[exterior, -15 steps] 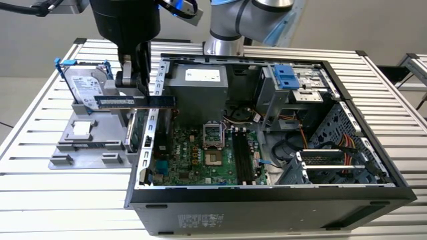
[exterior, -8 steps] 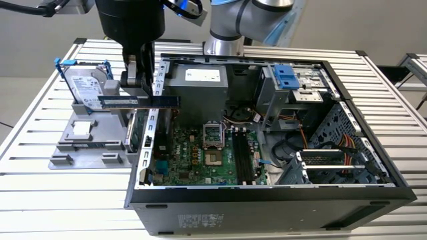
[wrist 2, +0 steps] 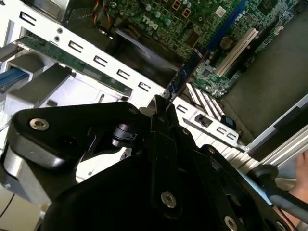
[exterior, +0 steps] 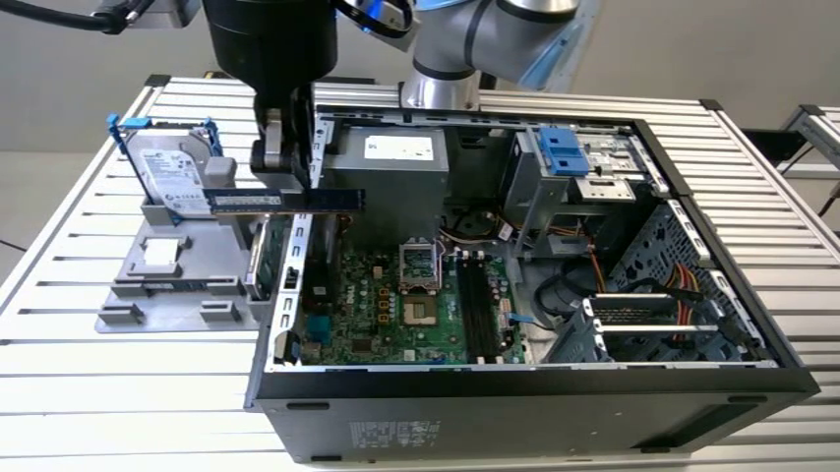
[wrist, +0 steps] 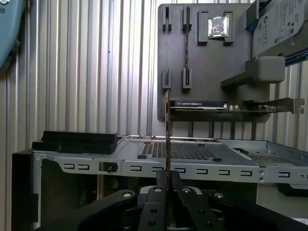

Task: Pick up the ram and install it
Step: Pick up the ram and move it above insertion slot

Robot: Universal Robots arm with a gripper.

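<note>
The worktop point(exterior: 79, 354) was a bed of pale aluminium slats, with a second slatted surface at the far edge on the exterior view's right and plain floor beyond it. An open computer case point(exterior: 525, 413) lay on its side in the middle, showing its green motherboard point(exterior: 393, 305), a grey power supply point(exterior: 393, 157) and a drive bay with a blue clip point(exterior: 565, 152). Just beside the case, on the exterior view's left, sat a grey fixture point(exterior: 171, 285). It carried a silver hard drive point(exterior: 177, 167) in a blue-clipped frame, and in the first wrist view an expansion card point(wrist: 202, 104) stood on edge in it. The arm point(exterior: 459, 49) rose from behind the case, its silver and blue joints bent over so that the black wrist hung straight down above the case's wall nearest the fixture. The claw point(exterior: 291, 182) pointed downward, its fingers clamped on the ram point(exterior: 329, 200). The stick was held level in the air by its middle, one end towards the hard drive and the other over the case near the power supply. It was well apart from the long black slots point(exterior: 479, 305) on the motherboard. Both wrist views showed the ram point(wrist: 167, 134) edge-on, jutting from between the closed fingers point(wrist: 159, 185), above the case's perforated rear panel point(wrist: 192, 166).
</note>
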